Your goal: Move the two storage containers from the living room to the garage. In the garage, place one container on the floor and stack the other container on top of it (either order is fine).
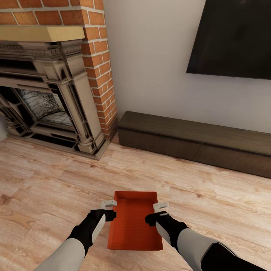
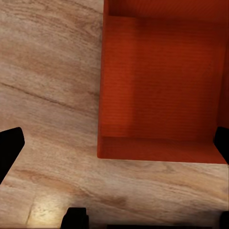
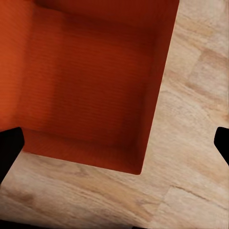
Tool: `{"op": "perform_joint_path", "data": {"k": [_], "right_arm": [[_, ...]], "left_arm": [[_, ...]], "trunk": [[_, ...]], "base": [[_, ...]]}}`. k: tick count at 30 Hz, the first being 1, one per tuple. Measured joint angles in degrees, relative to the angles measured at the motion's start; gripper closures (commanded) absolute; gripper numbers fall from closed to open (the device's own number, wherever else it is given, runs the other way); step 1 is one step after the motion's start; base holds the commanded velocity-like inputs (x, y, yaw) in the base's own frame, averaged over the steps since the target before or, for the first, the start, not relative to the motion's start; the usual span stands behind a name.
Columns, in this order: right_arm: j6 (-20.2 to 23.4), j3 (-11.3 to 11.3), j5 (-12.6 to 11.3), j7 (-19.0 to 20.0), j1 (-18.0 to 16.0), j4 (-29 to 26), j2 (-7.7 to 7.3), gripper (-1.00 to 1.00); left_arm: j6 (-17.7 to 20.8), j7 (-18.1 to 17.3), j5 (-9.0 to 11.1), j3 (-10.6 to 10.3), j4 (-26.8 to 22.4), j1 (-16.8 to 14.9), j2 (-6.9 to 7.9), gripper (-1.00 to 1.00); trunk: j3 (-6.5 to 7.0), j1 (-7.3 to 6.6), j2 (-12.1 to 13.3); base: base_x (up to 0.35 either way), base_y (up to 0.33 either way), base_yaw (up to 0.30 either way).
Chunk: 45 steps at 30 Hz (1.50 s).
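Observation:
One orange-red storage container (image 1: 134, 220) lies lidless on the light wood-plank floor of the living room, just in front of me. My left gripper (image 1: 108, 209) hangs over its left long wall and my right gripper (image 1: 160, 212) over its right long wall. In the left wrist view the left gripper (image 2: 117, 148) is open, its dark fingertips (image 2: 10, 148) spread wide to either side of the container (image 2: 162, 81) wall. The right gripper (image 3: 116, 145) is likewise open, with the container (image 3: 90, 71) wall between its spread fingers. Neither gripper holds anything.
A red brick fireplace (image 1: 56, 86) with an ornate surround stands at the far left. A long low dark cabinet (image 1: 195, 141) runs along the white wall under a black TV (image 1: 233, 37). Wood-plank floor (image 1: 56, 180) spreads around the container.

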Motion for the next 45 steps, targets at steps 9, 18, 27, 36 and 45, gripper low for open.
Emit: {"op": "perform_joint_path", "data": {"k": [9, 18, 27, 36, 45], "right_arm": [[-1.5, -0.3, -0.2, -0.6, 0.0, 0.0, -0.04, -1.00], [-2.1, -0.6, -6.9, -5.7, 0.0, 0.0, -1.10, -1.00], [-1.8, 0.0, -8.3, -3.7, 0.0, 0.0, -1.73, -1.00], [-1.5, 0.1, -6.6, -0.6, 0.0, 0.0, -1.76, -1.00], [-1.1, 0.1, -6.5, -0.5, 0.0, 0.0, -1.76, -1.00]], "left_arm": [[2.2, 0.0, -0.1, 0.0, 5.5, -3.6, 0.12, -1.00], [2.0, -0.1, -0.2, 0.1, 6.2, -4.0, 0.05, -1.00], [0.0, -0.1, -0.3, 0.1, 6.4, -4.0, 0.06, -1.00], [-0.2, -0.1, -0.2, 0.1, 6.8, -4.0, 0.05, -1.00], [-0.2, -0.1, -0.2, 0.0, 6.9, -4.1, 0.11, -1.00]], "trunk": [[0.00, 0.00, 0.0], [0.00, 0.00, 0.0], [0.00, 0.00, 0.0], [0.00, 0.00, 0.0], [0.00, 0.00, 0.0]], "base": [[0.000, 0.000, 0.000], [0.000, 0.000, 0.000], [0.000, 0.000, 0.000], [0.000, 0.000, 0.000], [0.000, 0.000, 0.000]]}}
